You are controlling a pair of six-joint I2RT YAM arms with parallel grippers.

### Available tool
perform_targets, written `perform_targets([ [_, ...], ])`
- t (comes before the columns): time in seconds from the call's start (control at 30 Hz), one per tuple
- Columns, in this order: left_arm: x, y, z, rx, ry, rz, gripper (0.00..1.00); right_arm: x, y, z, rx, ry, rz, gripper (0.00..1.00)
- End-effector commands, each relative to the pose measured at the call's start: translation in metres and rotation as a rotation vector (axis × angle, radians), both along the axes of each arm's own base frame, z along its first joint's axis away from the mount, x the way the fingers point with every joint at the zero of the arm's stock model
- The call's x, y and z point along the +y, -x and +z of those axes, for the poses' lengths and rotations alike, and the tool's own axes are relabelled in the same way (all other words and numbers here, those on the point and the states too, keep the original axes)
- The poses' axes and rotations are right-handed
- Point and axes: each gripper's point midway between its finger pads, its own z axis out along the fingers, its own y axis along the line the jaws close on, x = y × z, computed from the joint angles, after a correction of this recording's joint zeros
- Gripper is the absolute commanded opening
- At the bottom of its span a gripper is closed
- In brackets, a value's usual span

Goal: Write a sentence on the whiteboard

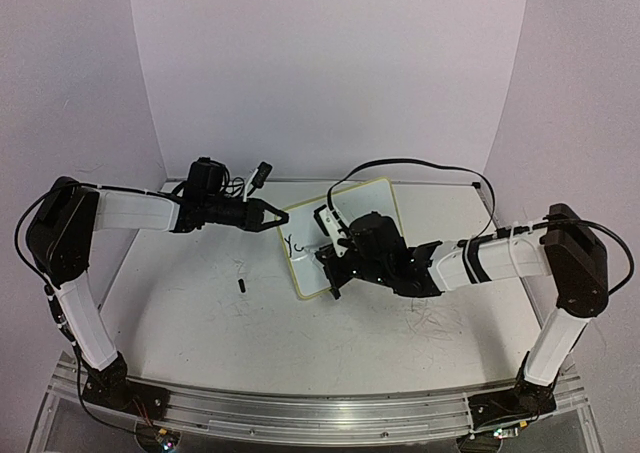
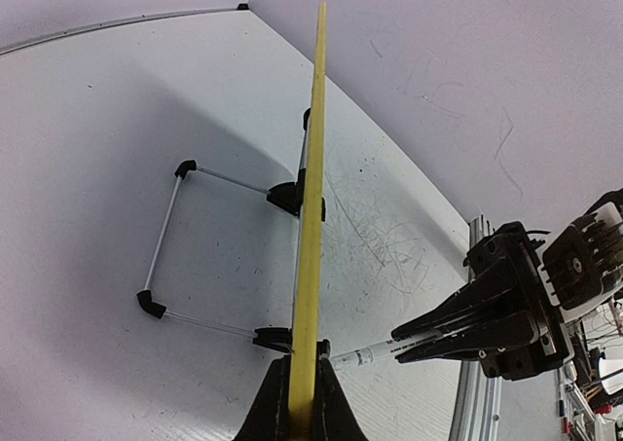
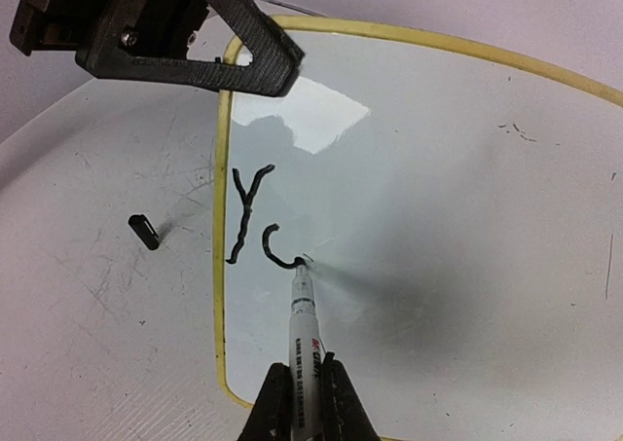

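Hidden: in the top view the right arm [image 1: 480, 258] covers the middle and lower face of the whiteboard [image 1: 375, 201]. The left wrist view shows the board edge-on, so its face is unreadable. The right wrist view cuts off its right and bottom sides.
Table [image 1: 200, 343]: white and scuffed, with faint grey scribbles [image 1: 430, 323] at 5 o'clock from the board.
Walls [image 1: 330, 63]: plain pale panels on three sides.
Whiteboard: mid-table, propped on edge on a wire stand [image 2: 151, 305] behind it.
Sentence [image 3: 244, 222]: only a black "Y" and a hooked, unfinished second letter, at 9 o'clock on the board face beside the yellow rim.
Left gripper [image 2: 302, 392]: clamped on the board's rim, at 10 o'clock on the board in the top view.
Right gripper [image 3: 304, 387]: pinching the marker [image 3: 304, 329], at 6 o'clock from the lettering in its own view.
Marker: the tip touches the board at the end of the hooked letter.
Cap [image 1: 241, 284]: small and black, lying on the table at 8 o'clock from the board and apart from it.
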Motion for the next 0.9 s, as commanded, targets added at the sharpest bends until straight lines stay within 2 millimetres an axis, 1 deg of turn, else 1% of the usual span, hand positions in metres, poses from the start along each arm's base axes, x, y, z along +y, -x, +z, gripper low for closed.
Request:
perform_targets([
  [0.0,0.007,0.003,-0.004,0.025,-0.023,0.016,0.00,0.001,-0.020,0.024,-0.051,-0.067,-0.047,0.00],
  [0.2,0.007,0.003,-0.005,0.026,-0.023,0.015,0.00,0.007,-0.017,0.024,-0.047,-0.078,-0.015,0.00],
  [0.43,0.007,0.003,-0.006,0.027,-0.023,0.012,0.00,0.009,-0.018,0.027,-0.048,-0.091,-0.015,0.00],
  [0.87,0.008,0.004,-0.004,0.018,-0.023,0.014,0.00,0.016,-0.012,0.016,-0.016,-0.078,0.033,0.00],
])
